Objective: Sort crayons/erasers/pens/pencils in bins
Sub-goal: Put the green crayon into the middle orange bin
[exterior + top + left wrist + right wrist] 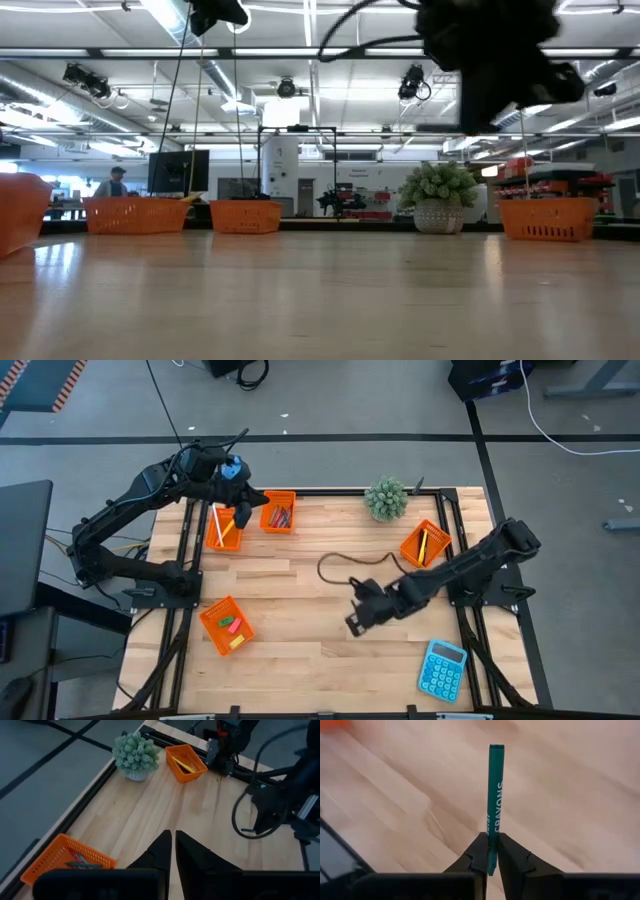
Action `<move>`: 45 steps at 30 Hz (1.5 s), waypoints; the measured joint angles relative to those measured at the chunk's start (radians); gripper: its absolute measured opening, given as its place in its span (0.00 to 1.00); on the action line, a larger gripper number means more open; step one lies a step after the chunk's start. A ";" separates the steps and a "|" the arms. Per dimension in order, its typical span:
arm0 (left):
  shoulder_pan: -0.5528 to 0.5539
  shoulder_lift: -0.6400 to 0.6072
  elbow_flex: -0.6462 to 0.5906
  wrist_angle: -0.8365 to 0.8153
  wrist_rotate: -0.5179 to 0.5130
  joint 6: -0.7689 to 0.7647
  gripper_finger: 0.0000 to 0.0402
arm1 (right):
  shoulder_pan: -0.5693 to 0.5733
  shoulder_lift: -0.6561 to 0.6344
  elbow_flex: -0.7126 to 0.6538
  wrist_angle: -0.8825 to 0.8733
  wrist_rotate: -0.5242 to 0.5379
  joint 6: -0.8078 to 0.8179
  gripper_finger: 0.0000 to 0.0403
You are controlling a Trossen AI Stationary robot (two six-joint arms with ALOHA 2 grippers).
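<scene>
The right hand point(490, 852) pinches a green crayon point(495, 795) by its lower end, the stick jutting straight out beyond the fingertips, as the arm hangs above the middle of the wooden surface point(300, 660), a little toward four o'clock from its centre. In the overhead view the crayon bin point(279, 512), already holding short coloured sticks, sits at about eleven o'clock on the surface, with the pencil bin point(225, 526) just beside it toward the left; a third bin point(425, 543) with yellow sticks stands at two o'clock and the eraser bin point(226, 625) at eight o'clock. The left hand point(173, 851), its fingers pressed together and holding nothing, hovers over the two bins at eleven o'clock. Done well, the step ahead appears to call for carrying the crayon across to the crayon bin, keeping clear of the left arm waiting there, lowering the tip inside the rim before letting go, and avoiding the loose black cable point(345, 560) and the potted plant point(386, 498) at one o'clock. A blue calculator point(443, 669) lies at five o'clock, well apart.
</scene>
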 joint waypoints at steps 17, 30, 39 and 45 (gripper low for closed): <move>0.015 -0.032 0.000 0.025 -0.009 0.099 0.08 | -0.339 0.003 0.229 0.012 -0.037 -0.285 0.09; 0.062 -0.086 0.000 0.076 -0.010 0.115 0.05 | -0.471 0.072 0.247 0.288 -0.082 -0.343 0.09; 0.128 -0.116 0.000 0.086 -0.011 0.110 0.07 | -0.521 0.359 0.571 0.261 -0.114 -0.454 0.09; 0.138 -0.143 0.000 0.081 -0.011 0.096 0.06 | -0.610 0.528 0.806 0.199 -0.109 -0.505 0.09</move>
